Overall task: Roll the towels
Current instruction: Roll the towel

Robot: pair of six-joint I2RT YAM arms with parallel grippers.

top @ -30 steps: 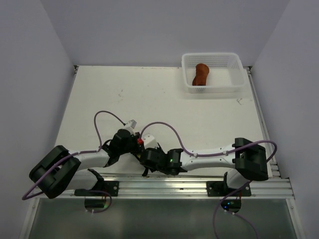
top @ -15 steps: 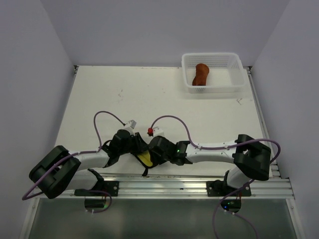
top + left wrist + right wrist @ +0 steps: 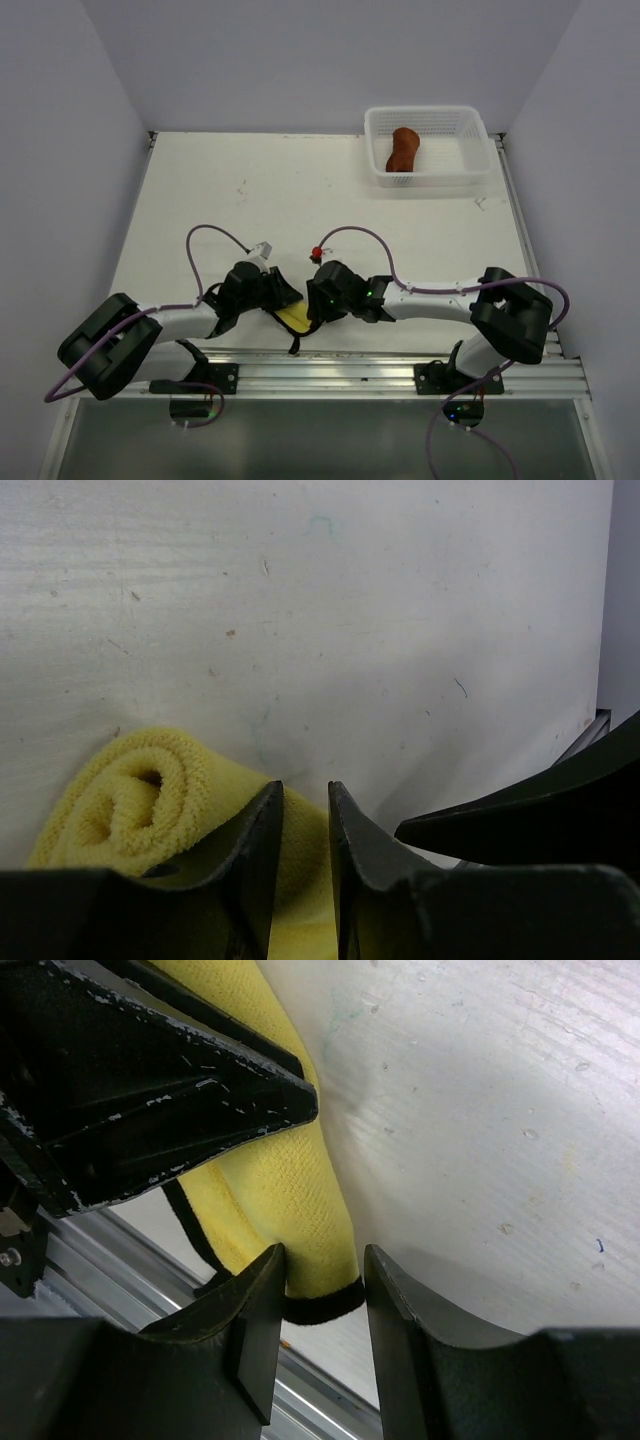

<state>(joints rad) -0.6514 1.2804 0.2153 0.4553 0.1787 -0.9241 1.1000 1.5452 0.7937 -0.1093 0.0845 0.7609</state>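
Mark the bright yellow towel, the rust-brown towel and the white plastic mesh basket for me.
bright yellow towel (image 3: 140, 800): left wrist view, its rolled end.
rust-brown towel (image 3: 403, 148): top external view, its middle.
white plastic mesh basket (image 3: 430, 181): top external view, near wall.

Two claws, left claw (image 3: 305, 802) and right claw (image 3: 322, 1265); two towels, yellow towel (image 3: 150, 800) between them, rust towel (image 3: 403, 150) far off; one basket (image 3: 430, 181).

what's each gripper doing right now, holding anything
left gripper: closed on the yellow towel, beside its rolled end.
right gripper: closed on the same towel's dark-edged corner.
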